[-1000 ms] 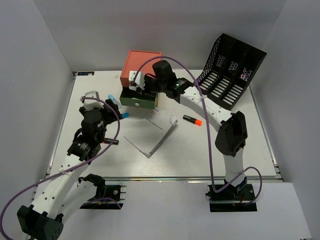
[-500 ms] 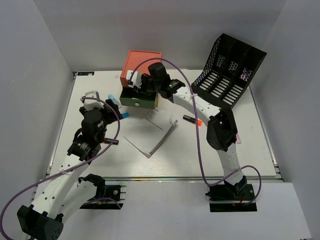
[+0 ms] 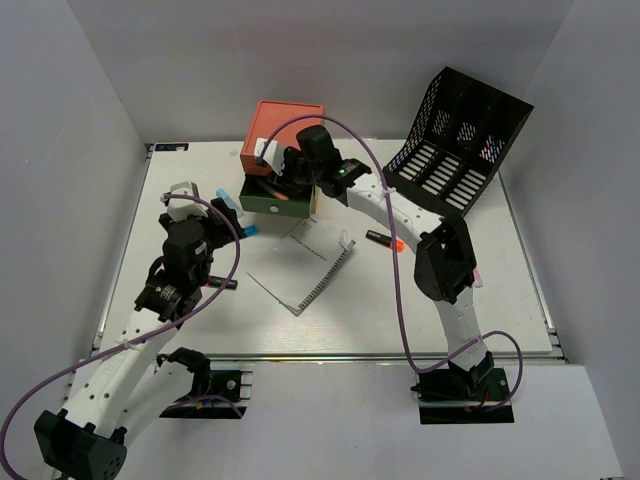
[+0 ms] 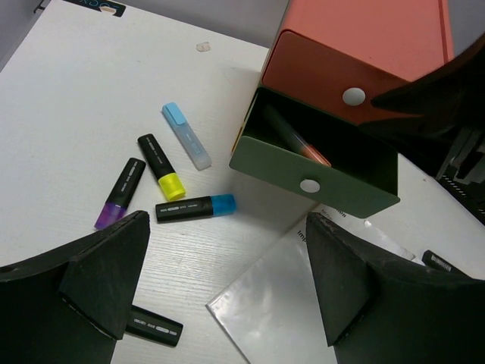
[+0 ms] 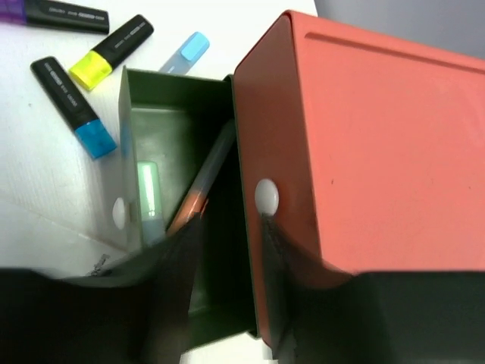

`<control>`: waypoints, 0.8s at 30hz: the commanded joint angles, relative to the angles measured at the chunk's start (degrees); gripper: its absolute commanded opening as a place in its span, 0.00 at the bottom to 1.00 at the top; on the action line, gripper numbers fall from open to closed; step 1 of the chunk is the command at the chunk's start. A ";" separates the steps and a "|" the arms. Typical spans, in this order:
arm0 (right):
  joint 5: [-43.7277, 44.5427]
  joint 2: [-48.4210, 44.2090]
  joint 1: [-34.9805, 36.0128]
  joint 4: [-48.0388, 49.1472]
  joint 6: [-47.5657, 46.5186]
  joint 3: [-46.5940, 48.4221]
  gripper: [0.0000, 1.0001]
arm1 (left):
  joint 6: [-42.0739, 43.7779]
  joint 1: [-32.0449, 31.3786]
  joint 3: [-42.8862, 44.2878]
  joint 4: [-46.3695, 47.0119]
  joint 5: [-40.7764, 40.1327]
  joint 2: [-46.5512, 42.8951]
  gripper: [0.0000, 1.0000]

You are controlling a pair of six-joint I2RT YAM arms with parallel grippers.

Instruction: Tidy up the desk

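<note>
Withdrawal: lift right jaws, apart over orange marker [image 5: 206, 173] in green drawer [image 4: 311, 173], straight up; left jaws idle, wide open.

Stationery lot: two storage pieces, one notebook, loose markers.
Orange drawer box [image 3: 285, 125] with its green drawer [image 4: 314, 182] pulled open, holding an orange-tipped pen [image 4: 299, 144] and a pale green item [image 5: 148, 193]; black mesh file rack [image 3: 460, 140] at far right. Spiral notebook [image 3: 305, 265] lies askew in front of the drawer. Light-blue highlighter [image 4: 186, 135], yellow-capped highlighter [image 4: 161, 167], purple-capped highlighter [image 4: 120, 193] and blue-capped highlighter [image 4: 195, 207] are scattered left of the drawer, with a black marker [image 4: 151, 326] apart from them. Orange-capped marker [image 3: 385, 240] lies right of the notebook.
</note>
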 commanded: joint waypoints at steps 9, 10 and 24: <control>-8.67 -26.06 -13.74 -10.52 26.54 -15.88 0.00 | -3.22 0.45 -0.19 2.23 7.46 3.25 0.35; -10.95 -29.82 -15.93 -11.42 29.09 -21.04 0.00 | -3.85 0.46 -0.01 2.15 9.13 4.04 0.28; -3.34 -52.71 -45.11 -26.01 18.49 -48.25 0.57 | 1.33 1.69 5.00 -2.16 15.04 7.40 0.69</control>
